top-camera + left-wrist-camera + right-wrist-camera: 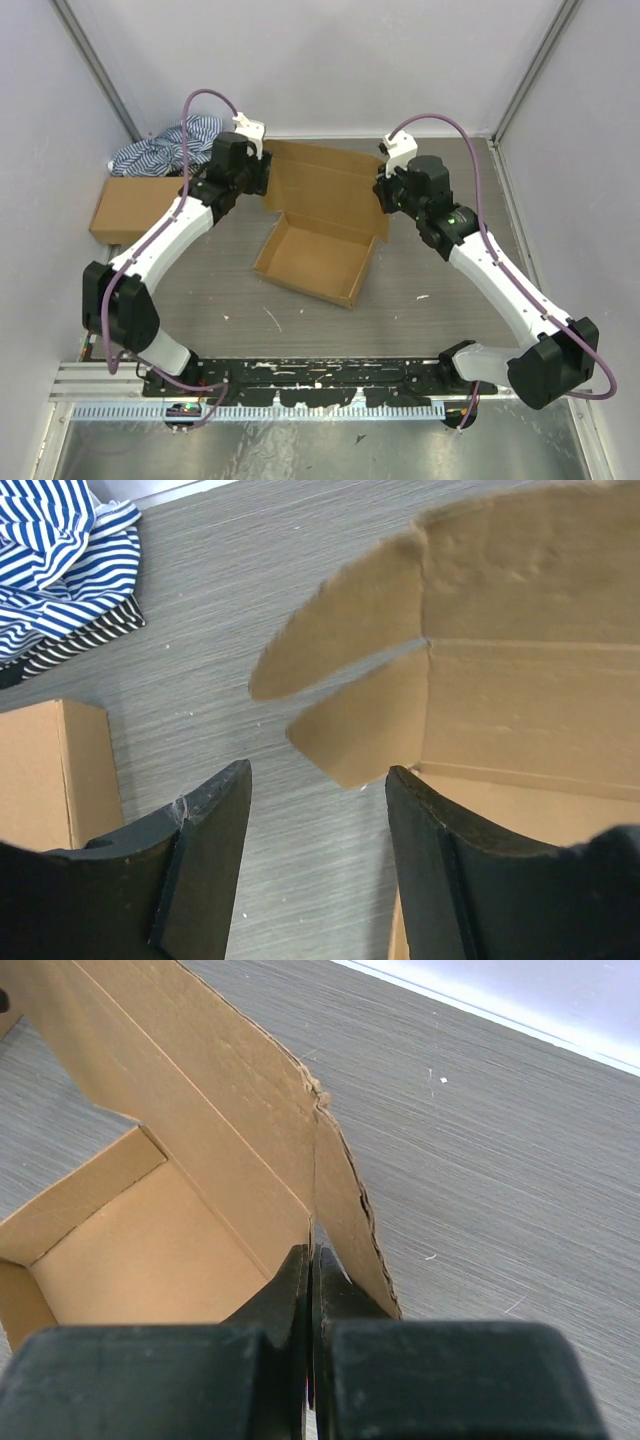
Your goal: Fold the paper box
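Nearest me, the 2 arms are standing on a rail (300, 370) along the near edge of the table (220, 290). The left arm (150, 250) and the right arm (500, 280) are both reaching toward the far middle.

Just past the middle of the table the box (315, 255) is sitting slightly askew. Its tray (310, 262) is facing up with 4 low walls raised. Its lid (325, 185) is stretching away from the tray's far wall. I cannot tell how steeply the lid is tilting.

At the lid's right edge the right claw (385, 195) is pressing in with its fingers (290, 1290) closed tight together. The tips are meeting the crease where a side flap (345, 1210) is joining the panel. I cannot tell whether any cardboard is caught between them.

At the lid's far left corner the left claw (260, 178) is hovering partly open and gripping nothing. Seen from its wrist, 2 rounded flaps (355, 730) are sticking out leftward from the lid, one above the other. They are showing in the gap beyond the fingers (215, 820), and the right finger is lying just beside the cardboard.

Further left, a plain brown carton (135, 208) is lying by the left wall, well apart from the box. Behind it, in the far left corner, a blue-and-white striped cloth (165, 150) is lying crumpled.
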You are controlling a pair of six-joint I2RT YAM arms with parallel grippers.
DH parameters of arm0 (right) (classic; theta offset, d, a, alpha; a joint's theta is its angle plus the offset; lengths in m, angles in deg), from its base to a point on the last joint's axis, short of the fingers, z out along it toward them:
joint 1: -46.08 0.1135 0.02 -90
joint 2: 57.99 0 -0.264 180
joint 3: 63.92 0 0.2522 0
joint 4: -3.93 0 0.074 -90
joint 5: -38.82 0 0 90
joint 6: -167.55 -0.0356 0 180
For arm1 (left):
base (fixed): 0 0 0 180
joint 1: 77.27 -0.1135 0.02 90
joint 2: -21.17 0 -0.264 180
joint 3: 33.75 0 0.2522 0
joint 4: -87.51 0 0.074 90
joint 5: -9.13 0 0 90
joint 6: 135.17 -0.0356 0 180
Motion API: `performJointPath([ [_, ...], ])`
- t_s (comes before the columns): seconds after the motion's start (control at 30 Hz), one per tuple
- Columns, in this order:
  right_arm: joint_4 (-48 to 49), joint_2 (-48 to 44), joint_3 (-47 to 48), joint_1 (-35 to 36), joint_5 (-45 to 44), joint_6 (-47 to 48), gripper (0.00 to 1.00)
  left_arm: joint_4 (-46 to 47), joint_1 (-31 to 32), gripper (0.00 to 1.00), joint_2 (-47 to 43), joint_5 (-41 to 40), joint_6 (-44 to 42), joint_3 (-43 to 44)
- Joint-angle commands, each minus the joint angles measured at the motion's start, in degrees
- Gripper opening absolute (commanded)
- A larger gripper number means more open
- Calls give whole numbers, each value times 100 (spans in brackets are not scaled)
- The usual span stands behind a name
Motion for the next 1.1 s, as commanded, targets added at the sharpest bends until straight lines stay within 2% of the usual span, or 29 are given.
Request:
performJointPath([
  [0.0,208,-50,293,21,137,48,1,85,-65,63,321,-79,-387,440],
  [0.2,18,64,370,26,150,64,1,240,-115,63,639,48,-794,705],
  [0.3,-28,96,395,22,155,86,1,524,-228,62,534,492,-892,550],
  [0.37,-52,108,410,21,163,110,1,793,-404,61,390,1086,-869,325],
  [0.5,-112,152,457,23,131,152,1,908,-797,54,298,2091,-624,139],
  [0.63,-144,236,551,21,171,114,1,650,-857,44,388,2577,-470,260],
  [0.73,-277,339,673,22,152,95,1,595,-859,38,378,2818,-331,268],
  [1.07,-432,474,798,21,201,82,1,720,-865,32,244,3116,-456,113],
])
